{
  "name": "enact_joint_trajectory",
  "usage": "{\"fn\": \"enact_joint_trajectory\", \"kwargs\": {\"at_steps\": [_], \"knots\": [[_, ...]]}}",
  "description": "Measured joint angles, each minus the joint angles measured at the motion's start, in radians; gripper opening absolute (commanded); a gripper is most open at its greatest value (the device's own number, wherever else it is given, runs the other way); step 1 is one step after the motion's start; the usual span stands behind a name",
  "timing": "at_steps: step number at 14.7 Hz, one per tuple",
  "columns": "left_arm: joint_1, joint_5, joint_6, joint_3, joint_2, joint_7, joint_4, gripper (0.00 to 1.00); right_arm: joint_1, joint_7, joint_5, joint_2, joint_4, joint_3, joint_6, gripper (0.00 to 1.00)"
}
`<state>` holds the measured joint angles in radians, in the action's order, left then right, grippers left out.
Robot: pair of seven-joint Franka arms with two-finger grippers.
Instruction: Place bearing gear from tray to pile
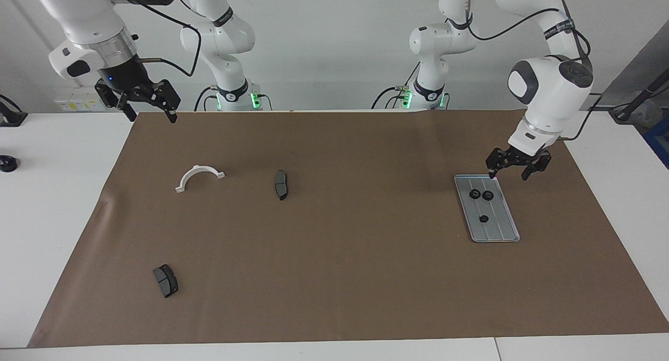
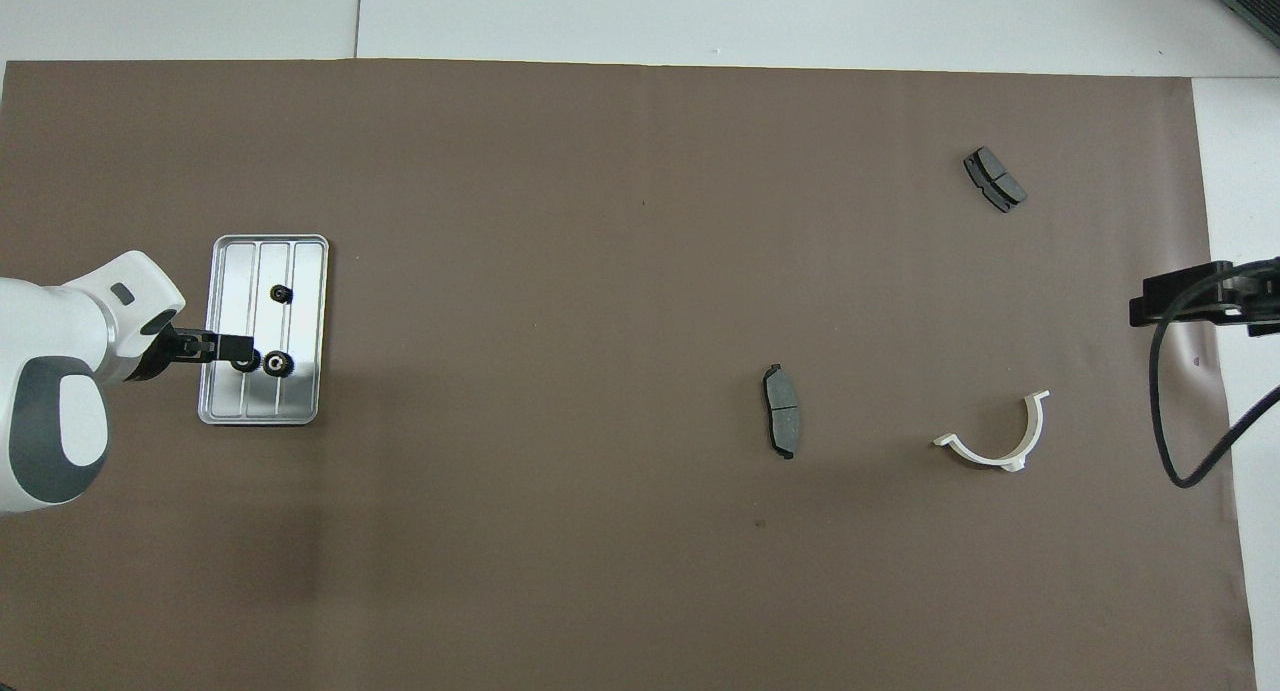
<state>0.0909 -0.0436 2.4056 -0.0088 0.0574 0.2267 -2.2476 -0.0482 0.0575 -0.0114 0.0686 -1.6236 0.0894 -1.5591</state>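
Left gripper, jaws spread and empty, hung over the robot-side end of the flat grooved silver-grey metal tray, where three small black bearing gears lay. Right gripper waited, jaws released.

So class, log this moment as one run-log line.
left gripper: open, over tray | gears: in tray | right gripper: open, waiting
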Motion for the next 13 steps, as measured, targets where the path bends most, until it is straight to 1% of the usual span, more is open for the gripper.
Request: {"fn": "enact_joint_trajectory", "kwargs": {"at_steps": [2, 3, 6, 7, 9, 11, 13], "knots": [[0.002, -0.002, 0.01, 0.0, 0.018, -0.003, 0.0, 0.99, 0.0, 0.0, 0.0, 0.0, 0.0, 0.0, 0.0, 1.0], [0.004, -0.004, 0.011, 0.0, 0.023, -0.016, 0.0, 0.92, 0.0, 0.0, 0.0, 0.0, 0.0, 0.0, 0.0, 1.0], [0.004, -0.006, 0.017, -0.003, 0.033, -0.106, -0.005, 0.88, 0.0, 0.0, 0.0, 0.0, 0.0, 0.0, 0.0, 1.0], [0.004, -0.006, 0.03, -0.005, 0.041, -0.138, -0.009, 0.84, 0.0, 0.0, 0.0, 0.0, 0.0, 0.0, 0.0, 1.0], [0.004, -0.006, 0.068, -0.007, 0.067, -0.199, -0.011, 0.8, 0.0, 0.0, 0.0, 0.0, 0.0, 0.0, 0.0, 1.0], [0.004, -0.006, 0.093, -0.006, 0.09, -0.237, -0.011, 0.76, 0.0, 0.0, 0.0, 0.0, 0.0, 0.0, 0.0, 1.0], [0.004, -0.008, 0.097, -0.005, 0.095, -0.256, -0.01, 0.73, 0.0, 0.0, 0.0, 0.0, 0.0, 0.0, 0.0, 1.0]]}}
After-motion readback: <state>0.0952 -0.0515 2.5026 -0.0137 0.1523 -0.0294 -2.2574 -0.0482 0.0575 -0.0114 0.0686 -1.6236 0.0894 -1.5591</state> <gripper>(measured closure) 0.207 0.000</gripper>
